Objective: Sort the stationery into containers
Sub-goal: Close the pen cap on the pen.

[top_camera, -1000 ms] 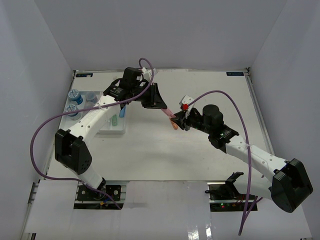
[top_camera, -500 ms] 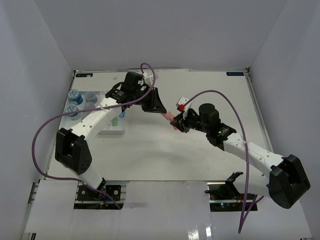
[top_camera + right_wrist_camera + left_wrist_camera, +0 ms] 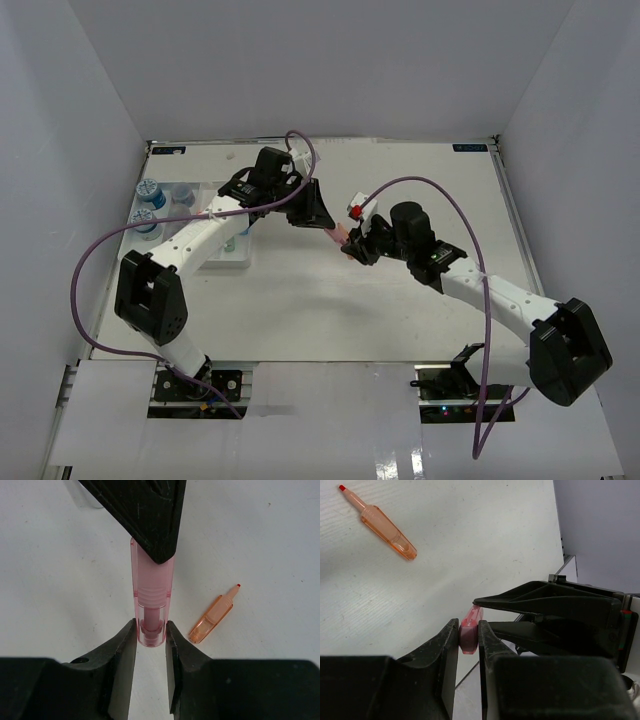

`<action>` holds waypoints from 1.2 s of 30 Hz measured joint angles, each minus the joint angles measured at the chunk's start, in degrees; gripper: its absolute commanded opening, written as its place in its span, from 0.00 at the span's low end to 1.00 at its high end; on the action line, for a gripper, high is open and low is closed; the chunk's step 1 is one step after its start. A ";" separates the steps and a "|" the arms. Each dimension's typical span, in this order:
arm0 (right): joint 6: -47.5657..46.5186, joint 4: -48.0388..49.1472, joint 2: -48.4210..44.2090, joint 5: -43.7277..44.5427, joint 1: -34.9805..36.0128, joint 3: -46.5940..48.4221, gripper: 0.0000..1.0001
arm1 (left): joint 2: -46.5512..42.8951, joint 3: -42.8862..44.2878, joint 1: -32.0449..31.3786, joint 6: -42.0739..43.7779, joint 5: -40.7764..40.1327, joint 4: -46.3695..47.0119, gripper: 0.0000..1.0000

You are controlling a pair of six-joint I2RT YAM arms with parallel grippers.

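Pink marker (image 3: 152, 587) is clamped at both ends, by the left gripper (image 3: 468, 630) and the right gripper (image 3: 150, 630). If both pull away still clenched, it may twist loose and drop.

the right gripper (image 3: 151, 635) clamped a pink marker (image 3: 150, 605) at its near end, the left gripper (image 3: 159, 550) its far end; an orange marker (image 3: 212, 617) lay beside.
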 measured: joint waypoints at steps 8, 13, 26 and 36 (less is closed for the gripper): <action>-0.33 -1.99 0.98 0.07 -0.26 1.64 0.31 | 0.00 -0.68 0.00 -0.85 -0.94 1.62 0.18; -0.63 -2.47 0.94 0.63 -0.26 1.64 0.33 | -0.13 -1.81 -0.02 -1.40 -0.90 3.50 0.16; -1.49 1.92 -5.75 1.46 0.20 1.57 0.47 | -0.07 -10.99 -2.12 -2.64 3.30 10.16 0.13; -1.88 0.11 -6.97 3.06 0.20 2.23 0.65 | -0.11 -12.87 0.20 -2.56 3.80 13.68 0.12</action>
